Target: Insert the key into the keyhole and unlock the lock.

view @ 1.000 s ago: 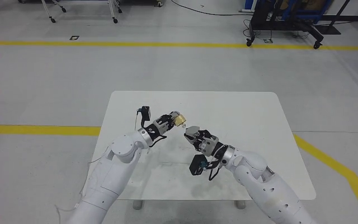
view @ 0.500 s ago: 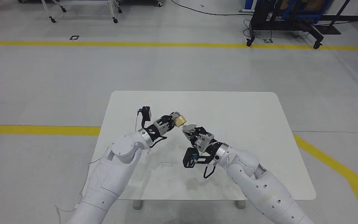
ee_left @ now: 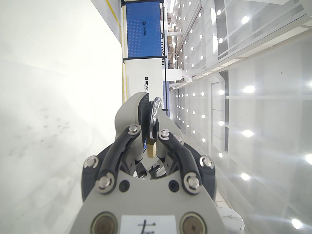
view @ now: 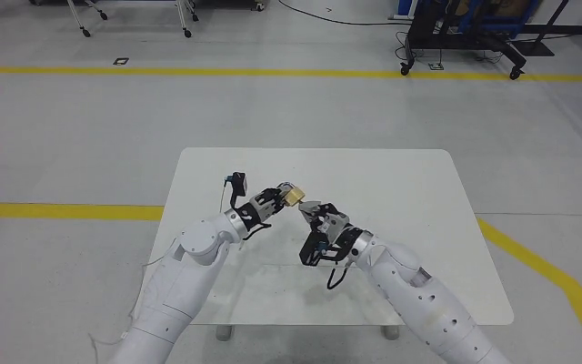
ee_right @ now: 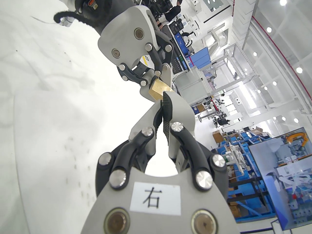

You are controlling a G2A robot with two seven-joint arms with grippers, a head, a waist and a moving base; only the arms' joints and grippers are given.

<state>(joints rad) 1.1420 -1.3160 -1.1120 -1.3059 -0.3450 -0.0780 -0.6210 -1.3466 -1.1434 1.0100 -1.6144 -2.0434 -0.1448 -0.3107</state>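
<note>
Risk 1: the key skids off the brass of the lock [ee_right: 158, 90]. Cause: my pads hide the key, so I cannot check its line.
Risk 2: the lock swivels under my push. Cause: it is gripped by the shackle alone.
My right gripper [ee_right: 163, 101]: jaws pinched together, presumably on the key, tips touching the lock body.
My left gripper [ee_left: 152, 113]: jaws clamped on the shackle, lock held above the table [view: 409, 182].

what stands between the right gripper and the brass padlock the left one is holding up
Nothing visible does. The right gripper, fingers shut, has its tips right at the brass padlock, which the left gripper holds by its shackle. The key is hidden between the fingers, so I cannot tell whether it meets the keyhole.
</note>
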